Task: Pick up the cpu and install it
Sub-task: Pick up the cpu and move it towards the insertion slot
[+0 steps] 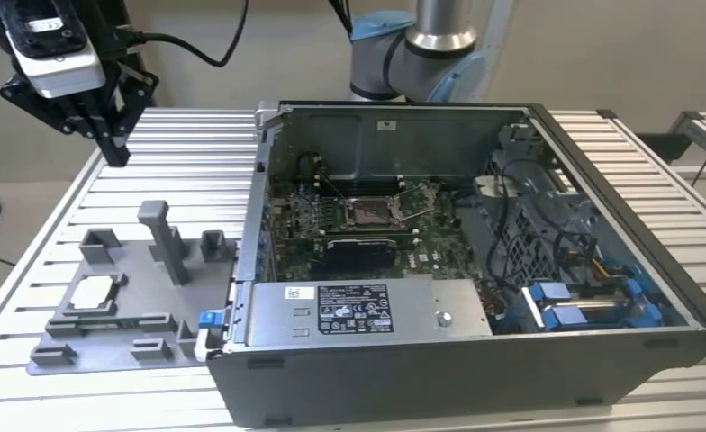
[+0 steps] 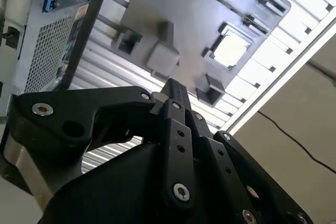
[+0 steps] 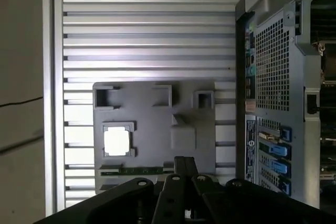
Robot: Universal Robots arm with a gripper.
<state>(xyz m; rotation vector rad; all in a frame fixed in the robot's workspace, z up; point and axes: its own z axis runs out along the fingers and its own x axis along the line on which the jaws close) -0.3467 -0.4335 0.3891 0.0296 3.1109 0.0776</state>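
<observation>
Position: my gripper (image 1: 115, 155) hangs above the slatted metal table (image 1: 197, 153), on the exterior view's left of the open computer case (image 1: 618, 360). It touches nothing.

Fingers: drawn together into one narrow dark tip, with nothing between them. Both wrist views agree, showing the tip (image 2: 171, 85) (image 3: 184, 162) closed and empty.

Cpu: the cpu (image 1: 95, 292) lies flat in a square recess of the grey tray (image 1: 137, 301), silvery top facing up. It sits near the tray edge farthest from the case. In the first wrist view the bright square (image 3: 116, 142) rests inside its frame on the tray (image 3: 152, 129), well apart from my tip. The second wrist view shows the same chip (image 2: 231, 50) seated in the tray (image 2: 178, 19).

Tray: it rests on the table just beside the case wall. A tall upright post (image 1: 161, 238) stands on it between the cpu and the case.

Case: it lies on its side, open at the top. The metal-framed socket (image 1: 369, 213) on the board inside shows a dark centre.
</observation>
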